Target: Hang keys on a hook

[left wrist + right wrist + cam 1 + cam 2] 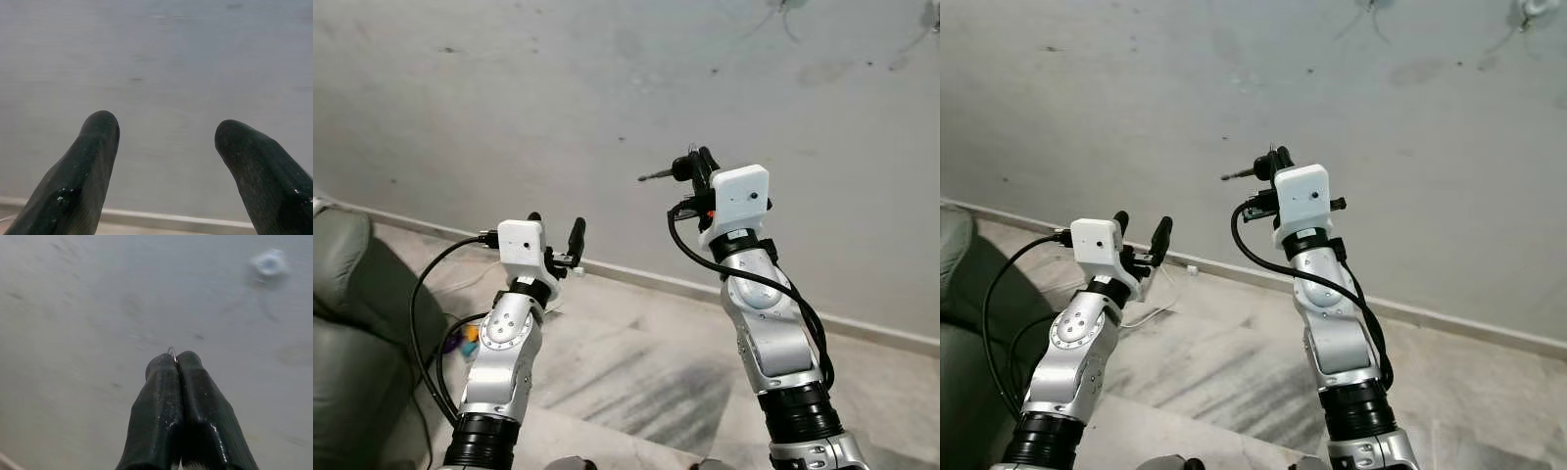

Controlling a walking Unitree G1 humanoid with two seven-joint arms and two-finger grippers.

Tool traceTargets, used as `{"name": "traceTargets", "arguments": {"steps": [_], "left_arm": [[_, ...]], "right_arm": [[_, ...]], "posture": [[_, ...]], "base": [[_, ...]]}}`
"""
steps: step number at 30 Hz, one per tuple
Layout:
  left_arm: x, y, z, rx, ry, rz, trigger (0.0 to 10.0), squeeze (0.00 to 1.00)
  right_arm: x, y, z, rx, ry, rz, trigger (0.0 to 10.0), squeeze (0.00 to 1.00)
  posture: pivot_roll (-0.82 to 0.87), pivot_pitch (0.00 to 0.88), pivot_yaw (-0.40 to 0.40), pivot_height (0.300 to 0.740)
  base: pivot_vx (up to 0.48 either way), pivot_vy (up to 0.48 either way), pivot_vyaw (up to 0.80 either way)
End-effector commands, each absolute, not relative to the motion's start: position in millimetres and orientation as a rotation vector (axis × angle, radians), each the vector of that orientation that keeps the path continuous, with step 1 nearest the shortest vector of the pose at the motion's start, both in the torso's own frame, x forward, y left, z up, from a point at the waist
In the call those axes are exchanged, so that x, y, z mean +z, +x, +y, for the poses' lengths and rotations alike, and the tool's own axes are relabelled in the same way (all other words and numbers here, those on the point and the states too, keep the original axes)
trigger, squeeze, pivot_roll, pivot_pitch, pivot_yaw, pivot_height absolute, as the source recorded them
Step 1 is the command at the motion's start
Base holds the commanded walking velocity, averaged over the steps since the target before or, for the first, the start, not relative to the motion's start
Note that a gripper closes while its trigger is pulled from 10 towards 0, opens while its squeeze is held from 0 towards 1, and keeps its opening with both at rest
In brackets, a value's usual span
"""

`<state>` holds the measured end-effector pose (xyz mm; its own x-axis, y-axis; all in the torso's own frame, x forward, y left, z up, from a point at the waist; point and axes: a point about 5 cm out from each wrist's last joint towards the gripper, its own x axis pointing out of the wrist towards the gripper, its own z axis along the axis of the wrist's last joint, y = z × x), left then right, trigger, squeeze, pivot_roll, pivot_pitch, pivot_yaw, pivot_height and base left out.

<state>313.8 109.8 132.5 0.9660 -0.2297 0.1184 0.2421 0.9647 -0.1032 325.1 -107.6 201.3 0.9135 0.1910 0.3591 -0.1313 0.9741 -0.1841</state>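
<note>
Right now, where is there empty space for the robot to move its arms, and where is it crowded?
The grey wall is bare above and between the left gripper and the right gripper, which pinches the keys. The marble floor between the arms is free too. It is crowded at the robot's left: a sofa, cables and small things on the floor.

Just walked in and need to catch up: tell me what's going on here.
The robot faces a grey wall with both arms raised. Its right gripper has its jaws shut on the keys, one key sticking out sideways, a bit of ring showing at the fingertips. A white hook sits higher on the wall, apart from the keys, so nothing is hung yet. The left gripper is open and holds nothing.
</note>
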Motion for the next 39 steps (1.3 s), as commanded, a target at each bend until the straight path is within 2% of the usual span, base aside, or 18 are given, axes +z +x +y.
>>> {"name": "traceTargets", "arguments": {"steps": [1, 12, 19, 39], "left_arm": [[126.6, 311.8, 116.1, -0.223, -0.098, -0.080, 10.0, 0.00], [128.5, 312.4, 115.1, -0.237, -0.115, -0.083, 10.0, 0.00], [128.4, 311.6, 114.6, -0.248, -0.129, -0.079, 10.0, 0.00], [127.3, 311.1, 117.1, -0.238, -0.150, -0.068, 10.0, 0.00]], "right_arm": [[202.3, 324.0, -102.8, 0.177, -0.145, -0.389, 10.0, 0.00], [201.8, 324.5, -103.6, 0.177, -0.147, -0.388, 10.0, 0.00], [200.8, 323.8, -102.9, 0.178, -0.149, -0.390, 10.0, 0.00], [199.0, 323.4, -103.6, 0.176, -0.155, -0.386, 10.0, 0.00]], "posture": [[0.00, 0.132, 0.050, 0.740], [0.00, 0.128, 0.049, 0.740], [0.00, 0.128, 0.053, 0.740], [0.00, 0.133, 0.051, 0.740]], "base": [[0.000, 0.000, -0.80], [0.000, 0.000, -0.78], [0.000, -0.116, 0.00], [0.000, -0.327, 0.00]]}}
